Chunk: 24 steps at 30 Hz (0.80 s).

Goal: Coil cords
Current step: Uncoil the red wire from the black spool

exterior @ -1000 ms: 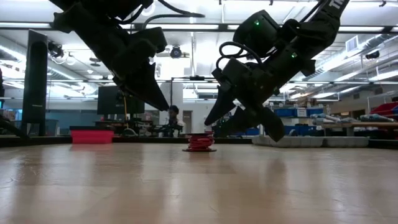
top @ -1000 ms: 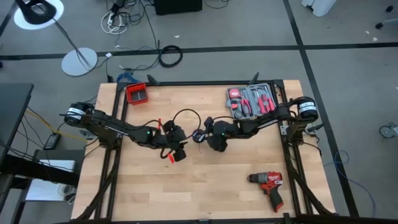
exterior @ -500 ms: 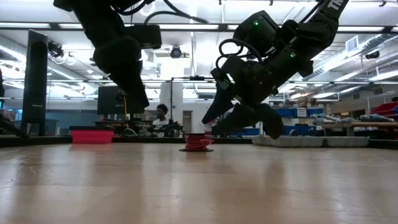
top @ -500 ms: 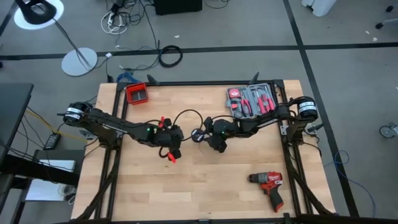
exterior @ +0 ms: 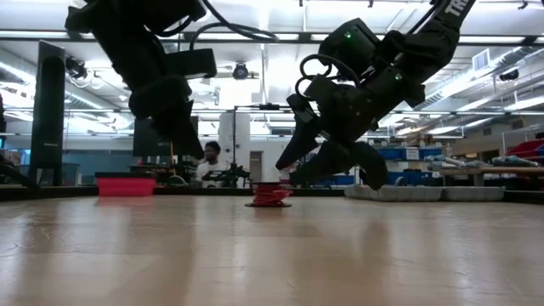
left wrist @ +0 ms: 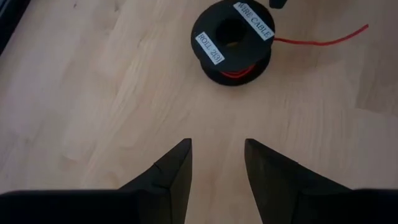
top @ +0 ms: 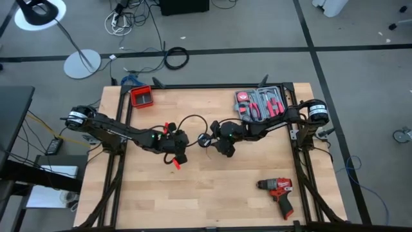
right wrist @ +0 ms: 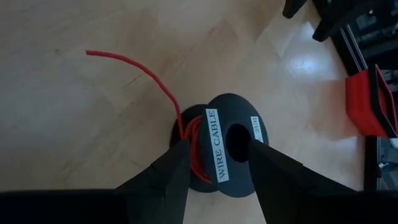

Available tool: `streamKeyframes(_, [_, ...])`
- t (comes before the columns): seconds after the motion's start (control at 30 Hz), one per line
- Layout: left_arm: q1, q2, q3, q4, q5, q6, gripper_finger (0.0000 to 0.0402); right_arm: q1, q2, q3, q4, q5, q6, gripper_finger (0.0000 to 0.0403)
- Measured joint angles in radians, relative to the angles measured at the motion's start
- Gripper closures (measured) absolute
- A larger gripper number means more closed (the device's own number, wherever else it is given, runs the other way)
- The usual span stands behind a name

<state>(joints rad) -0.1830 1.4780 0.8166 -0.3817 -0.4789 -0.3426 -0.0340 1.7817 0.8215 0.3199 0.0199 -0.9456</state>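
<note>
Two arms meet mid-tabletop. High view: spool of red wire [top: 205, 140] lies near centre, left gripper [top: 185, 144] at its 9 o'clock, right gripper [top: 214, 139] at its 3 o'clock; crowding risks a collision. Low view: spool [exterior: 272, 195] sits on the tabletop, both grippers [exterior: 189, 146] [exterior: 330, 170] raised above it, jaws open and empty. Left wrist view: the loose red tail [left wrist: 323, 42] trails from the spool [left wrist: 233, 40]; a tug could unwind more. Right wrist view: open jaws frame the spool [right wrist: 227, 146]; closing there could pinch the windings or tip it.
</note>
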Motion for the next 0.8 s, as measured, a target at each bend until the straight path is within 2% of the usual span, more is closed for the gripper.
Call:
streamKeyframes(0.17, [0.000,0.000,-0.005,0.020,0.000,-0.001,0.0250,0.006,0.000,0.000,0.004,0.009,-0.013,0.0243])
streamKeyframes(0.27, [0.000,0.000,-0.005,0.038,0.000,0.000,0.0250,0.025,0.000,0.000,0.009,0.060,-0.010,0.0243])
streamKeyframes(0.47, [0.000,0.000,0.012,0.047,0.004,-0.001,0.0250,0.013,-0.005,0.001,-0.004,0.106,0.118,0.0243])
streamKeyframes(0.8, [-0.003,0.000,0.093,0.046,0.065,0.072,0.0250,0.047,-0.018,0.063,-0.262,0.101,0.324,0.0243])
